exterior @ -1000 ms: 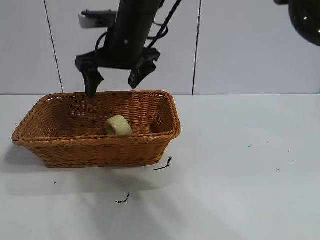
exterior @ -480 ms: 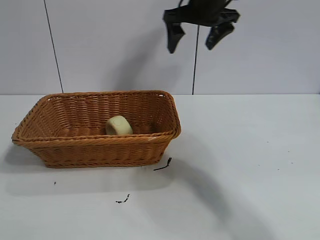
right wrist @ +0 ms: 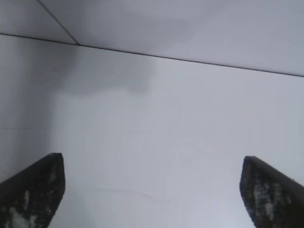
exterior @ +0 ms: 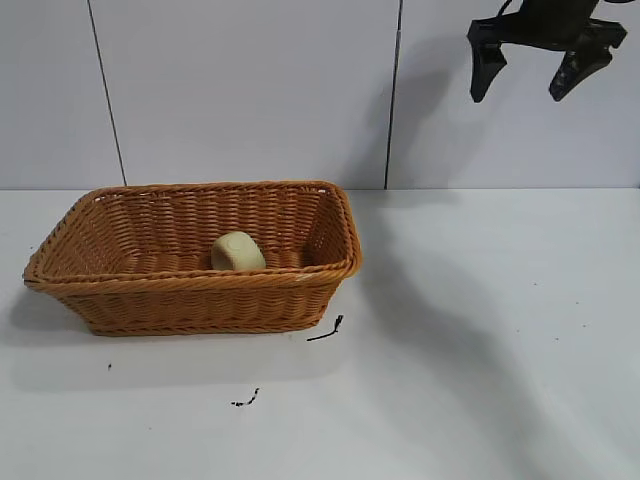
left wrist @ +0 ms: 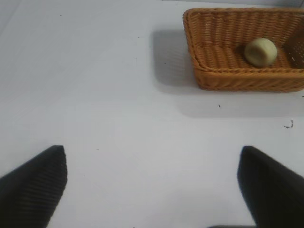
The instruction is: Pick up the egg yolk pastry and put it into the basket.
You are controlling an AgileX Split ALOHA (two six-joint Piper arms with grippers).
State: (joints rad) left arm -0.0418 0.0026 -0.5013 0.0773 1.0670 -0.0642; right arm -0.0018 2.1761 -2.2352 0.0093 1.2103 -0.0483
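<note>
The pale yellow-green egg yolk pastry (exterior: 237, 251) lies inside the orange-brown wicker basket (exterior: 200, 281) at the table's left. The left wrist view shows the egg yolk pastry (left wrist: 261, 52) in the basket (left wrist: 190, 42) from farther off. My right gripper (exterior: 517, 97) hangs high at the upper right, far from the basket, open and empty. In its own view the right gripper (right wrist: 152, 157) has only bare white surface between its fingers. My left gripper (left wrist: 151, 149) is open over bare table, well away from the basket, and holds nothing. It does not show in the exterior view.
Two small dark scraps lie on the white table in front of the basket, one near its corner (exterior: 327, 330) and one closer to the front (exterior: 247, 400). A grey panelled wall (exterior: 250, 90) stands behind the table.
My right gripper has risen from over the basket's back rim and swung far to the right, open throughout. The pastry has stayed where it lies in the basket.
</note>
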